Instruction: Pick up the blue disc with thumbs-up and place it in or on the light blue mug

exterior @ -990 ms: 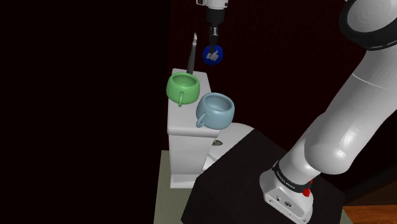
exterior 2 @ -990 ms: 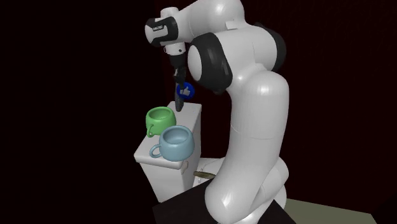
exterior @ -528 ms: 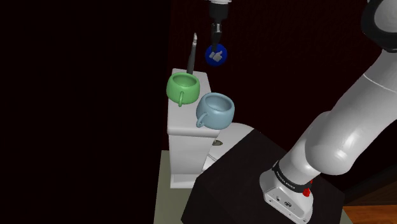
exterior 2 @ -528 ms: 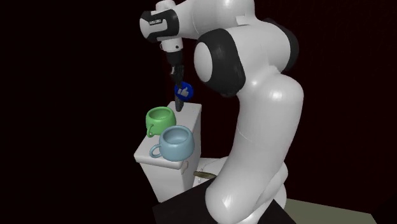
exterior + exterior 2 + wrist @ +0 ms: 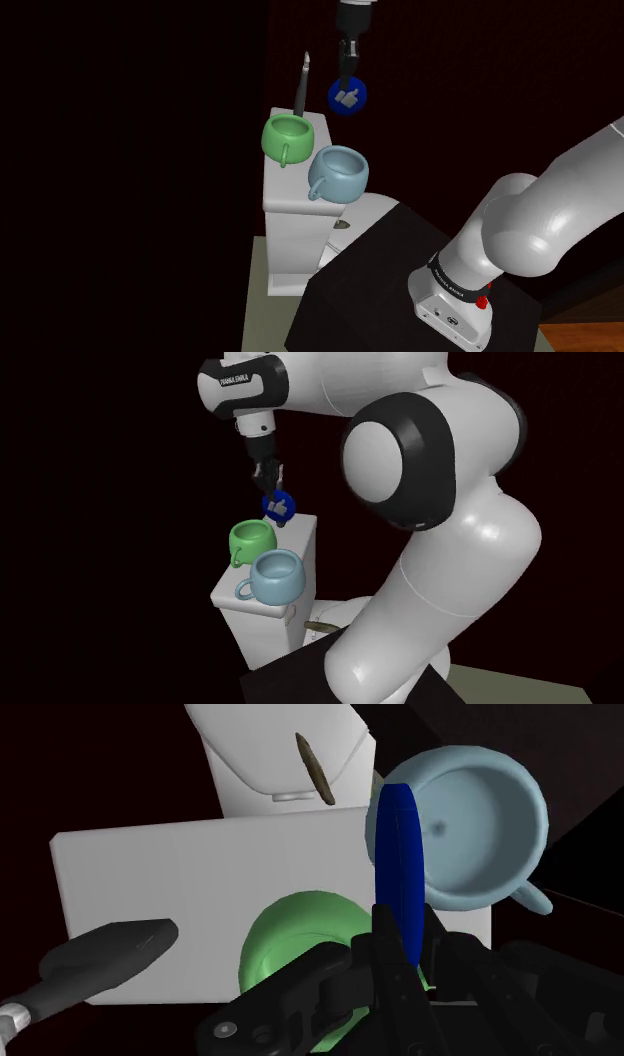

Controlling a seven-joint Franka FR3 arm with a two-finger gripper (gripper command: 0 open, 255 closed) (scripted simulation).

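my tool [image 5: 348, 70] is clamped on the blue disc [image 5: 347, 97] by its upper rim. the disc hangs in air, upper centre of the shoulder view, higher in frame than the light blue mug [image 5: 338, 172]. i judge it thin, stiff, light, slick: a rim pinch suits, though it could swivel.

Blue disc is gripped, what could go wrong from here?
1. The end effector pinches the blue disc by its upper edge, so it may swing or slip in transit.
2. The green mug sits beside the light blue mug; an early release could land in the wrong one.
3. The light blue mug stands near a corner of the white pedestal; a nudge might tip it off.
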